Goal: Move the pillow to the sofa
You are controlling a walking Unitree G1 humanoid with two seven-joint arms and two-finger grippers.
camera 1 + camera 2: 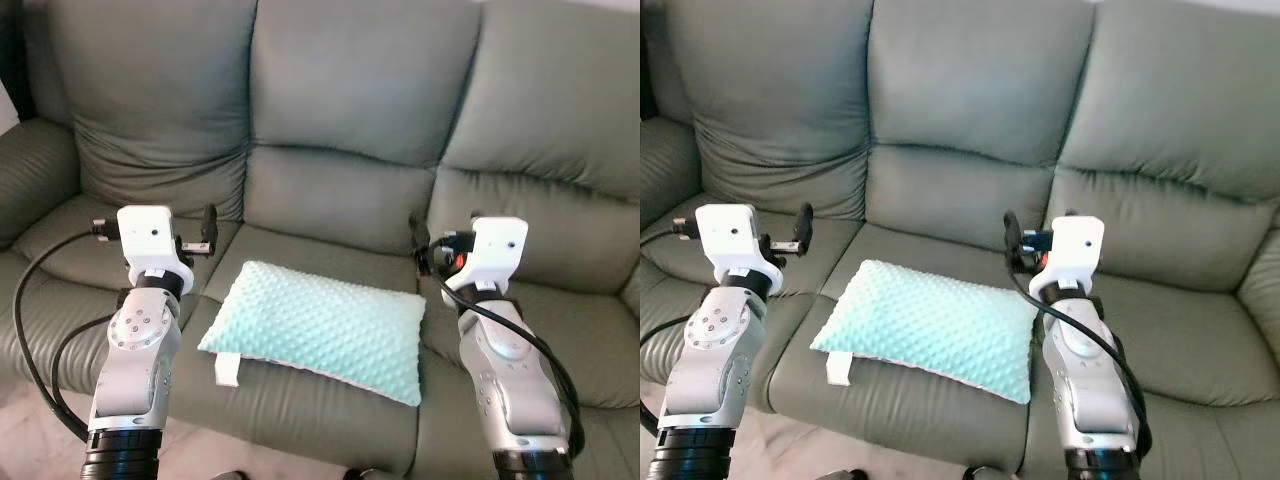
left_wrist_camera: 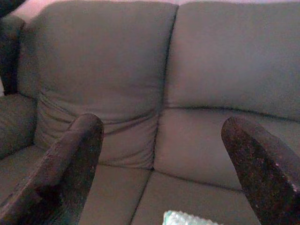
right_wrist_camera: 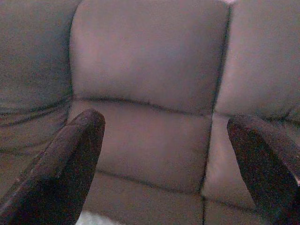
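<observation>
Eye views: even, soft daylight, sharp, no glare; faint shadow under the pillow [image 1: 320, 328]. Wrist views: dimmer, pinkish cast, grainy; near black fingers [image 2: 65, 168] blurred, sofa [image 2: 197, 70] behind slightly soft.

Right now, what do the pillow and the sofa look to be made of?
Pillow: soft plush fabric, probably minky fleece, mint green and matte; its face is covered in small raised dots. Sofa: grey-green leather or faux leather, I cannot tell which; smooth, with a faint sheen and soft creases in the back cushions.
</observation>
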